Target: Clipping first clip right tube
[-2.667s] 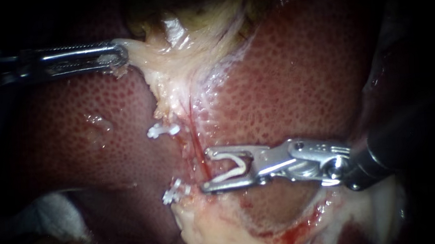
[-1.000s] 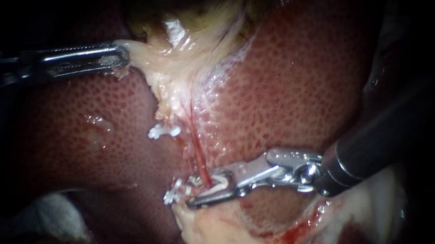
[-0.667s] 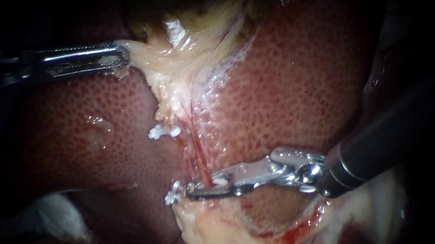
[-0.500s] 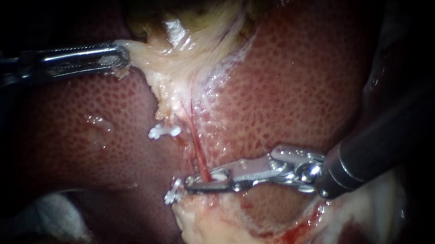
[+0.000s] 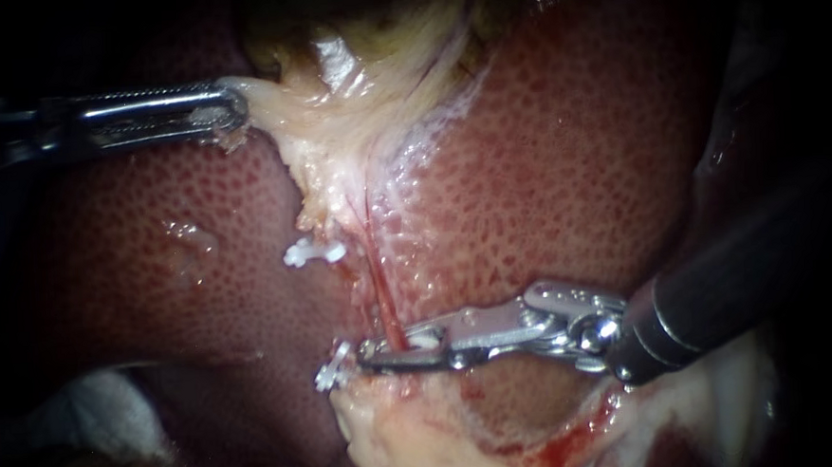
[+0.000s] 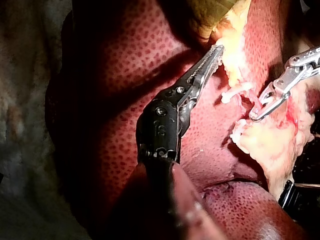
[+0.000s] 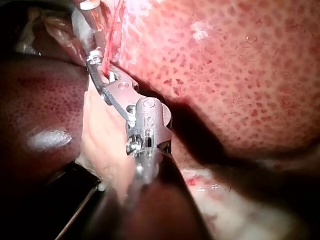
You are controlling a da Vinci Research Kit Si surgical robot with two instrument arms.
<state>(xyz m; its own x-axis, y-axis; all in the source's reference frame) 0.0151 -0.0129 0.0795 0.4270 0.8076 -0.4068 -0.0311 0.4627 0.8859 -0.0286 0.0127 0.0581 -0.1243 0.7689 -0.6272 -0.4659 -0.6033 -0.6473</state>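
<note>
Clamping from 3 o'clock, jaws of your right instrument (image 5: 367,352) pinch the clip (image 5: 426,337) across the 12-to-6 tube (image 5: 379,292); your left instrument (image 5: 236,106) grips tissue (image 5: 271,97).

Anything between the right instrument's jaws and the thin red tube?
Yes, a clip. The right instrument has its metal jaws shut on the thin red tube, with a white plastic clip between them. Another white clip lies just beyond the jaw tips; contact unclear. The left instrument grips pale tissue well away.
</note>
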